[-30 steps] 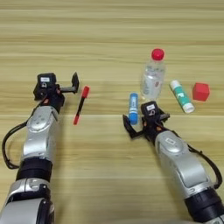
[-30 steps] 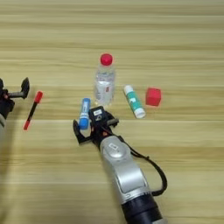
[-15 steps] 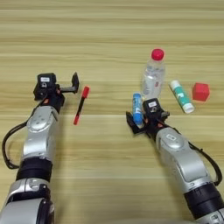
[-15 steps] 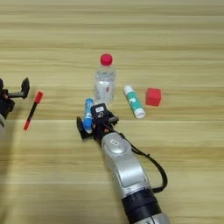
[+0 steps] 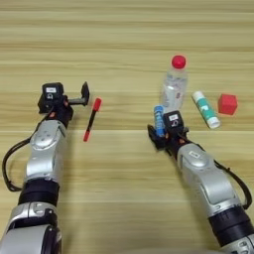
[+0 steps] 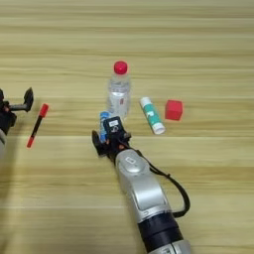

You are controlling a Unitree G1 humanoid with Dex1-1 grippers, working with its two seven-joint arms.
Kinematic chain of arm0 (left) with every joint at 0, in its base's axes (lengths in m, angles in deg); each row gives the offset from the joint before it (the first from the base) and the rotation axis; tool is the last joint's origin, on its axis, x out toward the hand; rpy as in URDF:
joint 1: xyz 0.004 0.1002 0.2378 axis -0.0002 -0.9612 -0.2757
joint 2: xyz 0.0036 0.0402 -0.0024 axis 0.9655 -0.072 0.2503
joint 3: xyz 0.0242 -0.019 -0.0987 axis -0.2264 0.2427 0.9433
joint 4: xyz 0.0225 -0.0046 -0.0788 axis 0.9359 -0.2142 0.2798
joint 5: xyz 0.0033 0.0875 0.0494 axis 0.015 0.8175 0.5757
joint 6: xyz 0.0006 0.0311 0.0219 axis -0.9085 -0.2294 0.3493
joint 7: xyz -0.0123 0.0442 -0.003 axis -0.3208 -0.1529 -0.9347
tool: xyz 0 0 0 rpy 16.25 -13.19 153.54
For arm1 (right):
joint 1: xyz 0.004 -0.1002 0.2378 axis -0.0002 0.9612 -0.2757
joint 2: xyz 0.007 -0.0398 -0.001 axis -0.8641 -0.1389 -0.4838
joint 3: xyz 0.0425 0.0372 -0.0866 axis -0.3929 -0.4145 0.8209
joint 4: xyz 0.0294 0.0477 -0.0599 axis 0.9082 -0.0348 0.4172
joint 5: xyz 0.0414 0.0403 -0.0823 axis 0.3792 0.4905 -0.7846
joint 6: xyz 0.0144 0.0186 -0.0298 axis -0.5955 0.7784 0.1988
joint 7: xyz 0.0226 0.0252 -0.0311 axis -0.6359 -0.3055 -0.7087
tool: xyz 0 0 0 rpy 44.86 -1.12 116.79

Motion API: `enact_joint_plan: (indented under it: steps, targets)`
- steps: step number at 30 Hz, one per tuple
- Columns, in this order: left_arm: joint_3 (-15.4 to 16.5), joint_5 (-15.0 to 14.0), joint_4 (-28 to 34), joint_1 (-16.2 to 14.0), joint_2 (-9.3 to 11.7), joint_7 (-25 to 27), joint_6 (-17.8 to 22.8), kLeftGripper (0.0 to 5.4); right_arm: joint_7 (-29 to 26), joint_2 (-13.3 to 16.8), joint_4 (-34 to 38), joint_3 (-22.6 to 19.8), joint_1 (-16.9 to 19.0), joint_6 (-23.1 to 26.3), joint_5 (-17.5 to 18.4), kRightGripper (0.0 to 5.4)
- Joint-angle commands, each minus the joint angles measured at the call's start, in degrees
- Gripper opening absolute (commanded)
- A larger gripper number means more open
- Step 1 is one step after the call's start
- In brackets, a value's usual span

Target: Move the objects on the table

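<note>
My right gripper [image 5: 159, 136] is partly closed and closing at the near end of the blue-and-white tube [image 5: 158, 118], which lies on the table [image 5: 124, 39]. One black finger shows left of the tube and the tube's near tip is hidden behind the gripper. A clear bottle with a red cap [image 5: 173, 87] stands upright just behind the tube. To their right lie a green-and-white tube [image 5: 205, 109] and a small red cube [image 5: 227, 104]. The left gripper [image 5: 79, 96] rests open at the left, just beside the top of the thin red pen [image 5: 92, 119].
Both forearms reach in from the bottom edge, with black cables looping beside them. The bottle, both tubes and the cube sit close together right of the middle.
My right gripper has slid forward and to the right, closing in on the blue-and-white tube's near end. The left arm and the other objects have stayed put.
</note>
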Motion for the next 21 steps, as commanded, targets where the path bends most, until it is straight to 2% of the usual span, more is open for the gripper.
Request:
enact_joint_plan:
  steps: [1,14,17,21]
  targets:
    - [0.2,0.0,0.2,0.6,0.3,0.0,-0.4,5.4,-0.1,-1.8,-3.0,0.0,1.7,4.0,0.9,2.7]
    - [0.0,0.2,0.1,0.7,0.3,-0.2,-0.3,5.4,-0.2,-1.4,-2.5,0.2,1.8,3.5,0.8,1.43]
    - [0.0,0.2,0.1,0.7,0.3,-0.2,-0.4,5.4,-0.8,-1.0,-0.4,1.1,2.2,1.9,0.6,1.42]
    - [0.0,0.3,0.0,0.7,0.3,-0.3,-0.4,5.4,-2.0,-0.3,7.8,4.0,4.0,0.2,-0.1,1.42]
